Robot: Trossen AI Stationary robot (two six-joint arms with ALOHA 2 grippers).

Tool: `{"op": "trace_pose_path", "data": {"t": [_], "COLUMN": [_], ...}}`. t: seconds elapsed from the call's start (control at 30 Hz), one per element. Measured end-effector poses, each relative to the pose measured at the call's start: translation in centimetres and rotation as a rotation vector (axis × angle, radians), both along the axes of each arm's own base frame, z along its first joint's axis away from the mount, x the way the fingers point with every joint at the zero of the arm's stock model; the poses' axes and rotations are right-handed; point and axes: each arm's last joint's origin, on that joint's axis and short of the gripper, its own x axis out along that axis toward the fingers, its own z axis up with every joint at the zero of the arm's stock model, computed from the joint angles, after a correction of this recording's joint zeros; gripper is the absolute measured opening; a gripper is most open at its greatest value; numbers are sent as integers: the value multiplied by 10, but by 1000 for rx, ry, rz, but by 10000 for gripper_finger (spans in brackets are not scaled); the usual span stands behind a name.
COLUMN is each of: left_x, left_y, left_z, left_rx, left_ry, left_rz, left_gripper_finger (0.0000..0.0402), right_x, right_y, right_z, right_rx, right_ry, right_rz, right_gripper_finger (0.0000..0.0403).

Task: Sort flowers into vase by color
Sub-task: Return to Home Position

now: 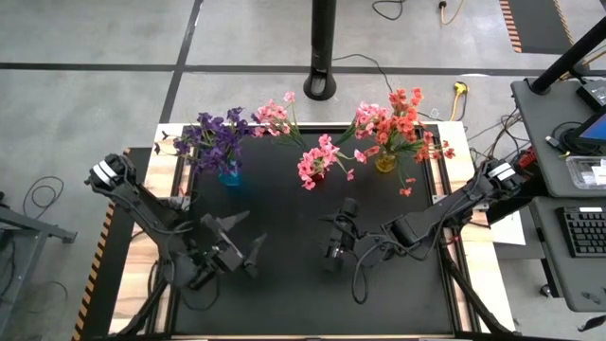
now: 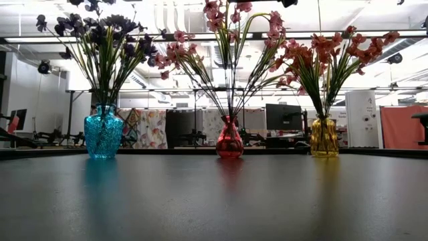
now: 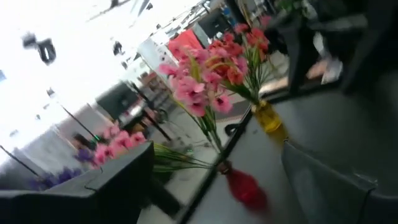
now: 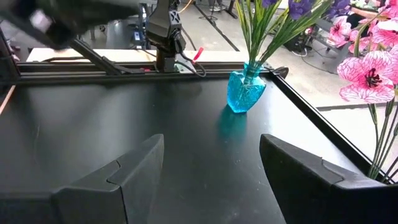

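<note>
Three vases stand along the table's far side. A blue vase (image 1: 229, 176) holds purple flowers (image 1: 213, 137), a red vase (image 2: 229, 142) holds pink flowers (image 1: 317, 159), and a yellow vase (image 1: 385, 164) holds orange-red flowers (image 1: 398, 123). All the stems stand in the vase necks. My left gripper (image 1: 241, 237) is open and empty over the near left of the table, facing the red vase (image 3: 245, 186) and the yellow vase (image 3: 268, 118). My right gripper (image 1: 339, 235) is open and empty near the table's middle, facing the blue vase (image 4: 245, 90).
The black table top (image 1: 284, 303) lies bare in its near half. A black pole base (image 1: 320, 87) stands beyond the far edge. A desk with a keyboard (image 1: 579, 232) stands off the table's right side. Cables lie on the floor.
</note>
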Motion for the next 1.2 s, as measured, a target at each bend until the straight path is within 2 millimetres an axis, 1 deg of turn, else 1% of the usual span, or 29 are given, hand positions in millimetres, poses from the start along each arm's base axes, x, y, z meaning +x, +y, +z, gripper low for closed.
{"op": "trace_pose_path", "data": {"t": [0.07,0.23,0.33,0.47,0.63,0.73,0.87,1.0,1.2], "left_x": [3,9,13,12,-3,-15,-34,-48,-61], "left_y": [-3,-11,-15,-15,-8,-1,7,16,32], "left_z": [-6,-22,-30,-29,-24,-21,-19,-20,-26], "left_rx": [66,122,99,55,-6,-49,-100,-137,-191], "left_ry": [61,111,89,44,-16,-53,-93,-121,-158], "left_rz": [0,-2,-16,-79,-227,-268,-315,-359,-380], "left_gripper_finger": [332,332,332,332,332,332,332,332,332], "right_x": [0,0,0,1,1,1,-1,-6,-16], "right_y": [0,0,0,0,0,2,1,-9,-30], "right_z": [0,1,1,0,-3,-6,-9,-14,-25], "right_rx": [2,3,1,-28,-69,-57,-50,-33,55], "right_ry": [-4,-6,-1,23,34,26,-32,-73,-138], "right_rz": [0,0,14,66,98,179,264,291,355], "right_gripper_finger": [258,258,258,258,258,258,258,258,258]}}
